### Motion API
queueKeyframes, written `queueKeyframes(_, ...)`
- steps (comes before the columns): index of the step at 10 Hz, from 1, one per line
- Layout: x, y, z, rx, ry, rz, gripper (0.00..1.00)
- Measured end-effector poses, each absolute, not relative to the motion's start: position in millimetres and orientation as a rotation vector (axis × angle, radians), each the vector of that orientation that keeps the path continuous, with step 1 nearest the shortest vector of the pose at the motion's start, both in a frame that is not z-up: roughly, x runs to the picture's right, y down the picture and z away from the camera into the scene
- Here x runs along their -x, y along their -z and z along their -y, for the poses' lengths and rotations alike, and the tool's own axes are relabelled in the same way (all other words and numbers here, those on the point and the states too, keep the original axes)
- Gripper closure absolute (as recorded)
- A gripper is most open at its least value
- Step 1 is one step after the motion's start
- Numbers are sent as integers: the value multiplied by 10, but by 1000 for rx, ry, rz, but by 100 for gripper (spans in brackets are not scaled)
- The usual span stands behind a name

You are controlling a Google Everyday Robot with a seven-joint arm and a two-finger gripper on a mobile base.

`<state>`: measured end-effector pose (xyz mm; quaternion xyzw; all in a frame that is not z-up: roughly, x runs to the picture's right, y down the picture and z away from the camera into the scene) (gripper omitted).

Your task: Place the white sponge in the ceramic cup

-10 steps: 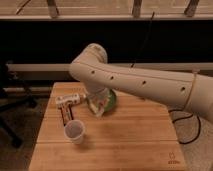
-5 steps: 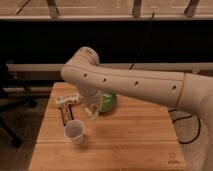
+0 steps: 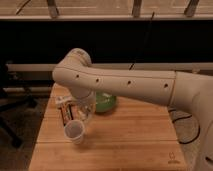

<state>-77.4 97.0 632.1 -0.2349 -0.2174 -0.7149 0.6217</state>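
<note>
White arm's gripper [image 3: 84,111] hangs low at left centre of the frame, just above the ceramic cup [image 3: 75,132]; its finger state cannot be told. Behind, a green bowl [image 3: 106,103] sits on the wooden table [image 3: 130,140]. Neither container's contents show; the white sponge is unseen.

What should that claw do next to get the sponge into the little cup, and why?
Probably lower a little, straight down toward the ceramic cup. The claw hangs just above and behind the cup's rim, near the table's left side by the green bowl. The white sponge isn't visible; the arm hides that area, so this is a guess.
</note>
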Motion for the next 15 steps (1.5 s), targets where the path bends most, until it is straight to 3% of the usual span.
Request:
queueKeyframes(8,886,-6247,-1447,559,1699,605,100)
queueKeyframes(9,901,-6263,-1497,566,1704,618,95)
queueKeyframes(12,975,-6293,-1555,579,1723,637,69)
queueKeyframes(15,1057,-6331,-1563,589,1743,651,37)
